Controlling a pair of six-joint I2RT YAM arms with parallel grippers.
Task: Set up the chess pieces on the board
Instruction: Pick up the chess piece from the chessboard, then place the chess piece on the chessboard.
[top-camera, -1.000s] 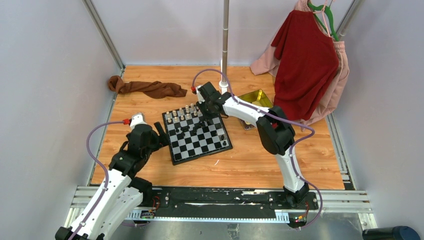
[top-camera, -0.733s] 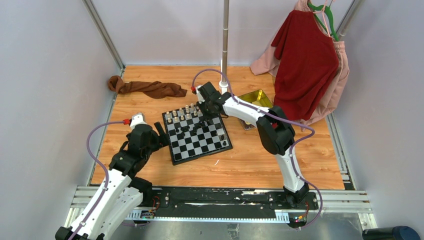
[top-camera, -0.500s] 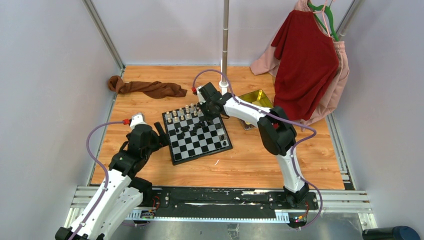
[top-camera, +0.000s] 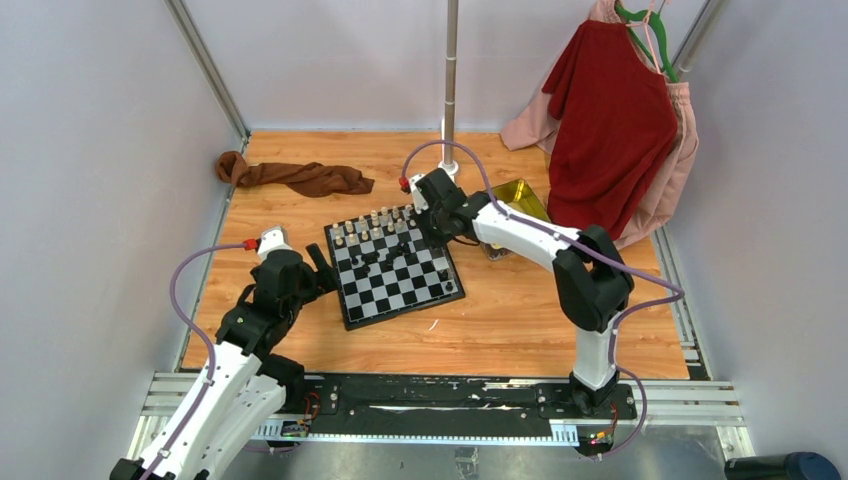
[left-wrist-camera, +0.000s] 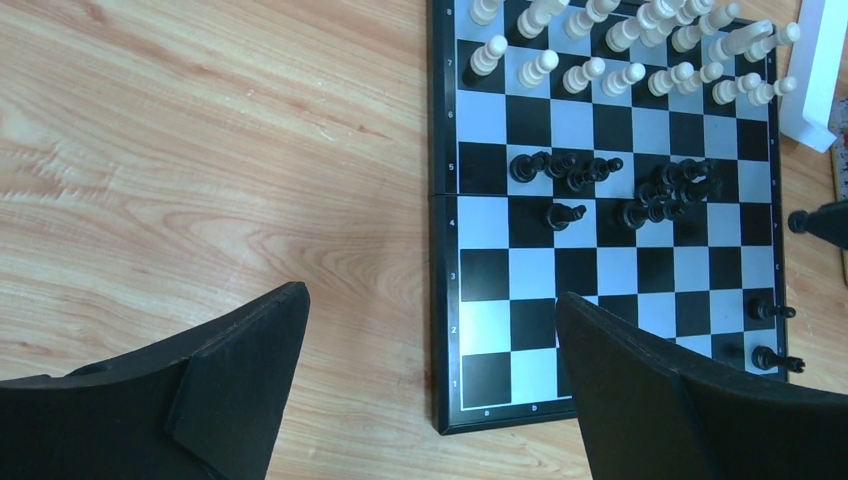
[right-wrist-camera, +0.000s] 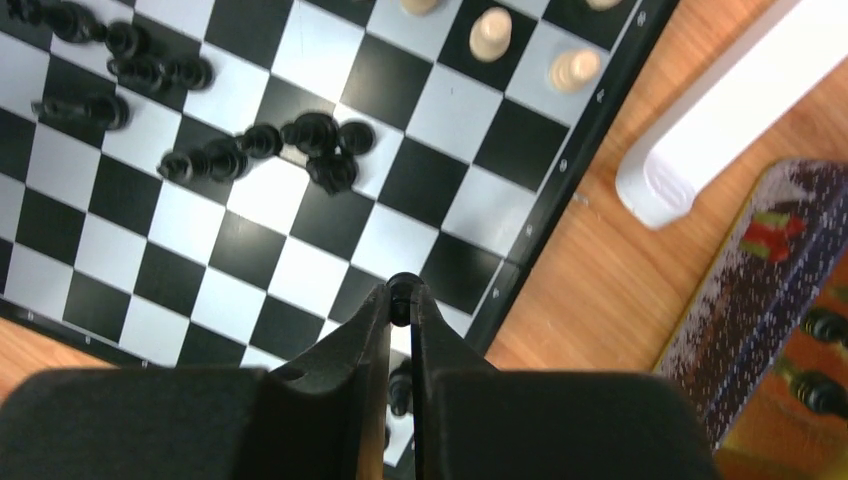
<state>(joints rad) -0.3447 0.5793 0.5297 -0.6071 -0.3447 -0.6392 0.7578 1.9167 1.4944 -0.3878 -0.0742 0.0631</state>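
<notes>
Pinched between the almost closed fingertips of the right gripper (right-wrist-camera: 401, 302) is a small black chess piece (right-wrist-camera: 400, 285). It is held above the squares just inside the right-hand border of the small black-and-white checkered board (right-wrist-camera: 330, 270). The board is laid at a slight angle on the wooden table top (top-camera: 500, 320), between the two arms.

Two rows of pale cream pieces (left-wrist-camera: 620, 75) are stood along the board's far edge. A cluster of loose black pieces (left-wrist-camera: 620, 185) is gathered on the middle ranks, several of them toppled onto their sides. Two further black pieces (left-wrist-camera: 772, 338) are seen by the near right corner.

The left gripper (left-wrist-camera: 430, 300) is spread as wide as it goes and nothing is held in it. It is hung above the table beside the middle of the board's left edge.

A yellow-gold square tin (top-camera: 515, 193) is set just beyond the board's right side. More dark pieces (right-wrist-camera: 822, 325) are seen inside it from the right wrist camera.

A crumpled brown cloth (top-camera: 295, 177) is left at the far left of the table.
</notes>
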